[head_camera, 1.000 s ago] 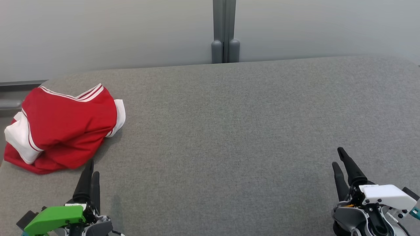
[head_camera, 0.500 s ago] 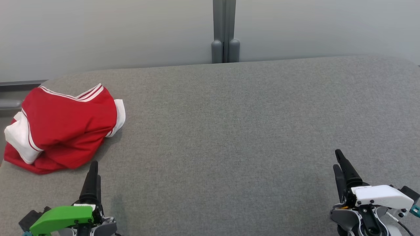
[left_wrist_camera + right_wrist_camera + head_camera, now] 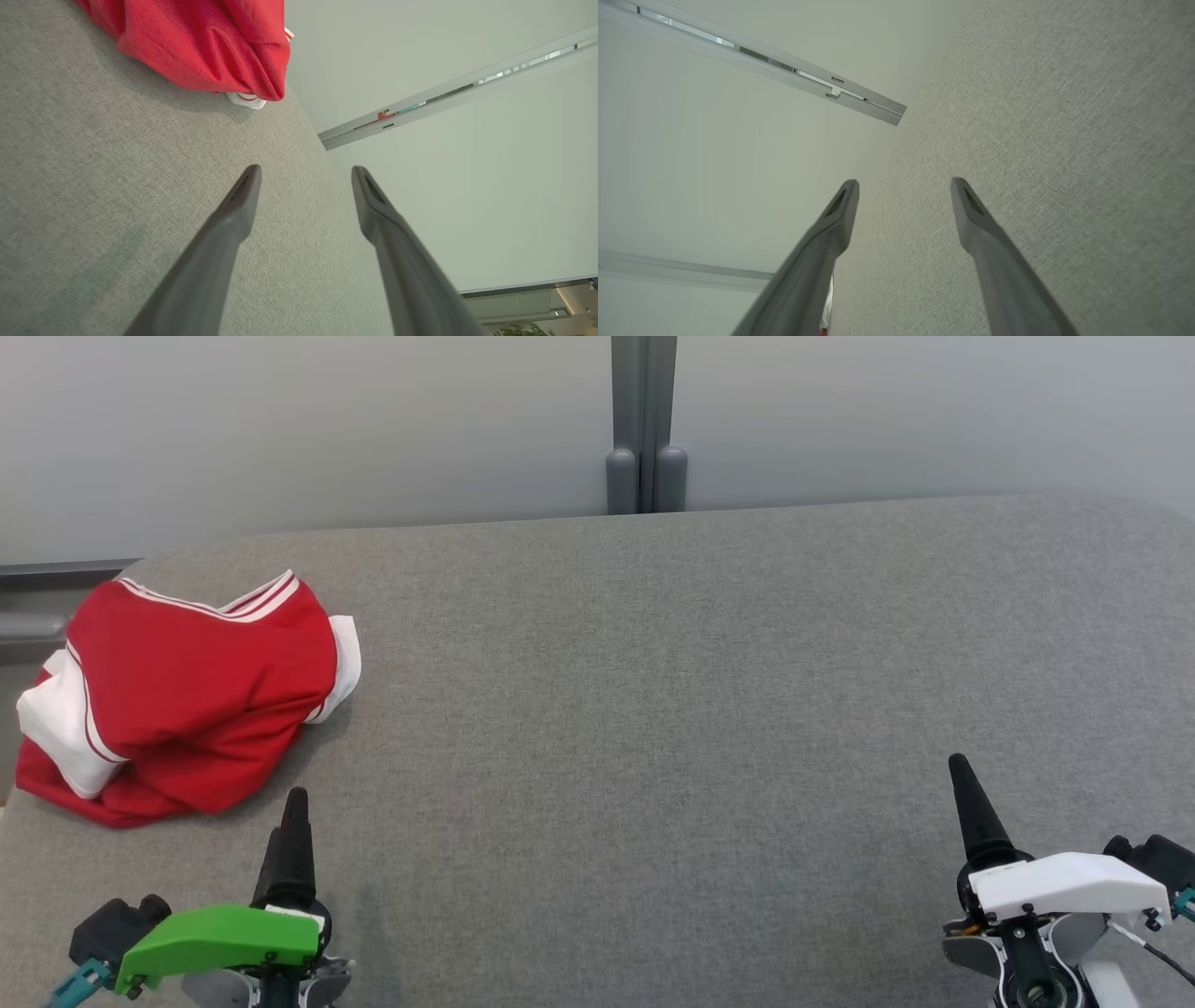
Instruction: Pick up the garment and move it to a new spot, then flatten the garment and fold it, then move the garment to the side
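A red garment [image 3: 187,695] with white trim lies folded in a bundle at the far left of the grey table [image 3: 653,691], its left part at the table's edge. The left wrist view has the garment [image 3: 201,42] at its top left. My left gripper [image 3: 296,803] stands just near-right of the garment, apart from it; in its wrist view my left gripper [image 3: 306,175] is open and empty. At the lower right of the head view is my right gripper [image 3: 962,770]. The wrist view has that right gripper [image 3: 903,186] open over bare cloth with nothing between its fingers.
A pale wall runs behind the table, with a grey post [image 3: 644,425] at the middle of the far edge. A dark rail [image 3: 56,569] lies beyond the table's left corner.
Both grippers have turned so each shows as one finger in the head view; their jaws opened a little wider. The garment has not moved.
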`<state>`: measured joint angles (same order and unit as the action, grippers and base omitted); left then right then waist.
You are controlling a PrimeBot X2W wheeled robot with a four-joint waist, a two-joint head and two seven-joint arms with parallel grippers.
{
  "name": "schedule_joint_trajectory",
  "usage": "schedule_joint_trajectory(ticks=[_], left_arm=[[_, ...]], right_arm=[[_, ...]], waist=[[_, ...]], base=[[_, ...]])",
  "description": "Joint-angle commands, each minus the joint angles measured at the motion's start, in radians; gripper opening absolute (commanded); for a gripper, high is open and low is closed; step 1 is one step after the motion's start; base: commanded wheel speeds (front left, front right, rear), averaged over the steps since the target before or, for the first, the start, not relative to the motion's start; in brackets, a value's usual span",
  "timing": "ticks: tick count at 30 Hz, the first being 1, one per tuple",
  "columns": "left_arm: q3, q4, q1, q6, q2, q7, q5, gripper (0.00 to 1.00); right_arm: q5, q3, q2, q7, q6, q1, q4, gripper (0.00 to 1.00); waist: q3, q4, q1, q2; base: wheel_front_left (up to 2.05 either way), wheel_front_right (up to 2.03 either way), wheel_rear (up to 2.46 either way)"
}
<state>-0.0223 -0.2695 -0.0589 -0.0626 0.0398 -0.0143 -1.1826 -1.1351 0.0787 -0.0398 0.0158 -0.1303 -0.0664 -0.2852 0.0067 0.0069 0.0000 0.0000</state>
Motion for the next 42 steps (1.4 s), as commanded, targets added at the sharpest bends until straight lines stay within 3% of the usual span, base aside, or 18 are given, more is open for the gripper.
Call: schedule_joint_trajectory(ticks=[1, 16, 42], left_arm=[[0.010, 0.016, -0.018, 0.004, 0.009, -0.013, 0.057, 1.00], [0.061, 0.036, -0.014, 0.024, 0.020, -0.069, 0.360, 1.00], [0.103, 0.035, -0.015, 0.045, 0.022, -0.143, 0.678, 1.00]], right_arm=[[0.049, -0.006, -0.005, 0.012, 0.000, -0.024, 0.018, 1.00], [0.345, -0.026, -0.007, 0.068, 0.000, -0.023, 0.029, 1.00], [0.666, -0.057, -0.009, 0.141, 0.000, -0.032, -0.004, 1.00]], waist=[[0.000, 0.001, 0.0000, 0.0000], [-0.002, 0.010, 0.0000, 0.0000], [-0.003, 0.024, 0.0000, 0.0000]], base=[[0.00, 0.00, 0.00], [0.00, 0.00, 0.00], [0.00, 0.00, 0.00]])
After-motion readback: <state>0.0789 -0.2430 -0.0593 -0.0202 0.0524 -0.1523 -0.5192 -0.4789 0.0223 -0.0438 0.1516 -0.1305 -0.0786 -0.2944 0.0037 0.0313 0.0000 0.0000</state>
